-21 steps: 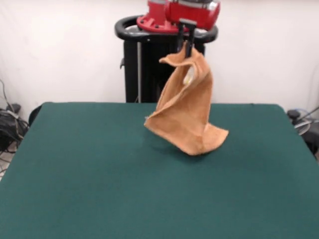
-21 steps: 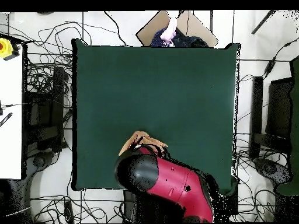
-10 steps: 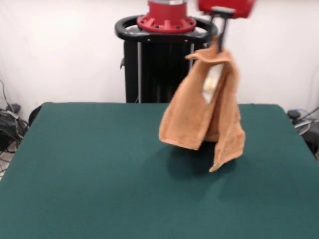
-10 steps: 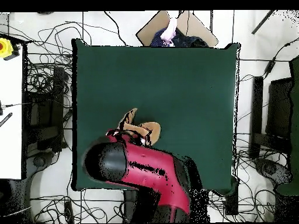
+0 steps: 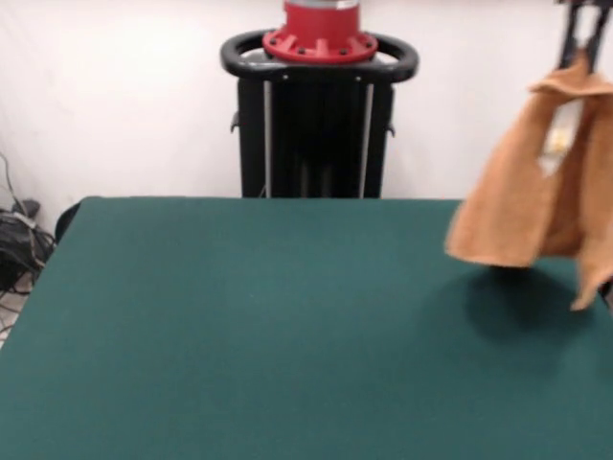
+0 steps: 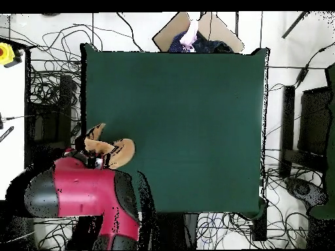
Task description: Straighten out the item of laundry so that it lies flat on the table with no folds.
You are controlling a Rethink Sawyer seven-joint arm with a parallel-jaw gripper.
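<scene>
The orange-tan towel point(image 5: 536, 192) hangs in the air, bunched in vertical folds, at the right edge of the front view above the green table point(image 5: 268, 326). Its white tag point(image 5: 558, 136) shows near the top. My gripper point(image 5: 584, 43) is shut on the towel's upper corner, its dark fingers point(image 5: 573, 29) reaching down from the top edge. A shadow lies on the table under the cloth. From overhead, the towel point(image 6: 111, 149) sticks out past the red arm point(image 6: 85, 196) at the table's left edge point(image 6: 84, 117); the gripper itself is hidden under the arm there.
The black pedestal frame point(image 5: 318, 125) stands behind the table's far side. Cables lie on the floor around the table point(image 6: 52, 85). A cardboard box and pieces of cloth in it show at the overhead view's top edge.
The arm has swung fast to the right in the front view, carrying the towel from above the table's middle back to its right edge. The towel's lower end has left the table.
</scene>
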